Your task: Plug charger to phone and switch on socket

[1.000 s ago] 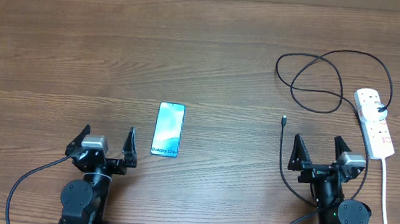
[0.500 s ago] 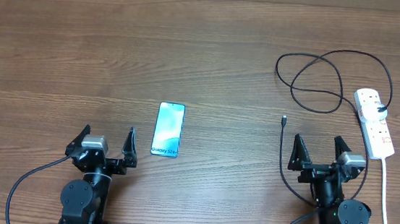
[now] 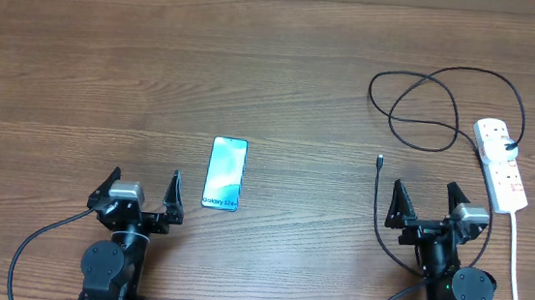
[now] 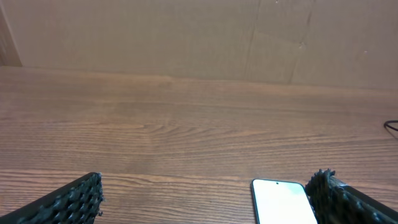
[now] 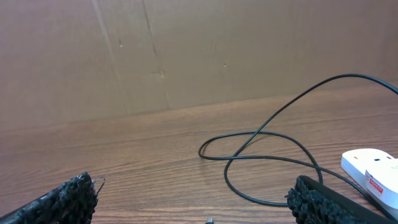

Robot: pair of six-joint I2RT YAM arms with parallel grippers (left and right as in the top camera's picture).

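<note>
Our left gripper and right gripper hang empty, jaws spread wide, at the near edge. The phone lies face up just ahead of the left one; the connector tip of the charger lies just ahead of the right, its loops running back to the socket at far right. The tip is small and flat on the table, so we may pinch it crooked; an unbraced phone may slide as we push in
</note>
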